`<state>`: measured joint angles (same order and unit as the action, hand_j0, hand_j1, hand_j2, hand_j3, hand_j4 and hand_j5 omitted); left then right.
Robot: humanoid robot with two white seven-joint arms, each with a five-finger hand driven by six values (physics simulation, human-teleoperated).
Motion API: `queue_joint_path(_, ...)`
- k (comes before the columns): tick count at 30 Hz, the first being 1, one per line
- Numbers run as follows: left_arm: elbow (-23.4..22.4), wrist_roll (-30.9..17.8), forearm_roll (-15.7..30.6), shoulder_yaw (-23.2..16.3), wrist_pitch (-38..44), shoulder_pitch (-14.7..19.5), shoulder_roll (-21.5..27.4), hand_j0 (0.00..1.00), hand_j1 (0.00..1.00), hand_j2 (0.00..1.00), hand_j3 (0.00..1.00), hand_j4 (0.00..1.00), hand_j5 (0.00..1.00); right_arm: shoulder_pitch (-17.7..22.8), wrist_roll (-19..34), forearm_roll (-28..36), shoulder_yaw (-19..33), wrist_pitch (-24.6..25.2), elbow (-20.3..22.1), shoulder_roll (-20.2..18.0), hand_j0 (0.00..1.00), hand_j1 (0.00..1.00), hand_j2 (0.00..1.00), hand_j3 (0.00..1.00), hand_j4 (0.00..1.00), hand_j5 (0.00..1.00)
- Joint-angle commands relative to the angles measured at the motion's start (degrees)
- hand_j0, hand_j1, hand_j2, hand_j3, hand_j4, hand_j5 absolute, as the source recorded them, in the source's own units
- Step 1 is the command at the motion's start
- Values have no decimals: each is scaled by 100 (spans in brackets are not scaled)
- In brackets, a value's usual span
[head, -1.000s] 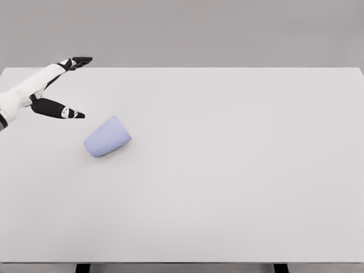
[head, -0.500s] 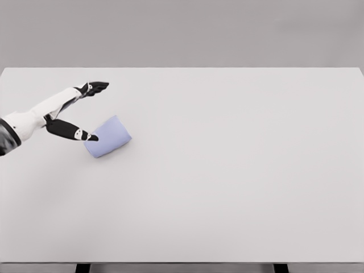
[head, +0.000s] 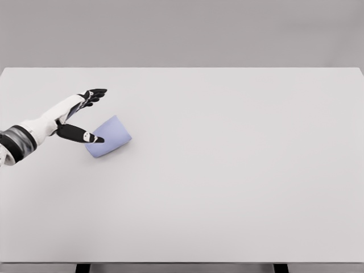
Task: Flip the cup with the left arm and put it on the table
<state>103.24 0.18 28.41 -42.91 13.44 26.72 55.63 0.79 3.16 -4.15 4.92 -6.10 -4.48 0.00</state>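
1. Cup (head: pixel 109 136), pale lavender, lies on its side on the white table (head: pixel 227 187) in the left part of the surface, one end pointing toward the near left and the other toward the far right; which end is the mouth I cannot tell
2. Left hand (head: pixel 77 116) comes in from the left edge with its fingers spread and nothing gripped: the thumb (head: pixel 85 135) reaches across to the cup's near-left end and looks to be touching or just beside it, while the other fingers (head: pixel 94 94) are held out over the table beyond the cup
3. That wide spread likely serves to bracket the cup's body, thumb on one side and fingers on the other, so a wrist turn could stand it up once the grasp closes
4. Room is generous: the cup sits well apart from the table's far and near edges, nearer the left edge, and the broad surface to its right gives plenty of space for setting it down upright
5. Right arm is not visible
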Motion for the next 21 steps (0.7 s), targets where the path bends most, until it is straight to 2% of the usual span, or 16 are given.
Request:
queue_joint_path(1, 3, 87, -2, -7, 88, 0, -114, 100, 100, 100, 100, 100, 100, 0, 1, -7, 0, 3, 0, 0, 100, 100, 100, 100, 100, 100)
queue_joint_path(21, 3, 105, -2, -139, 44, -88, -298, 100, 100, 100, 100, 100, 100, 0, 1, 2, 0, 3, 0, 0, 100, 100, 100, 100, 100, 100)
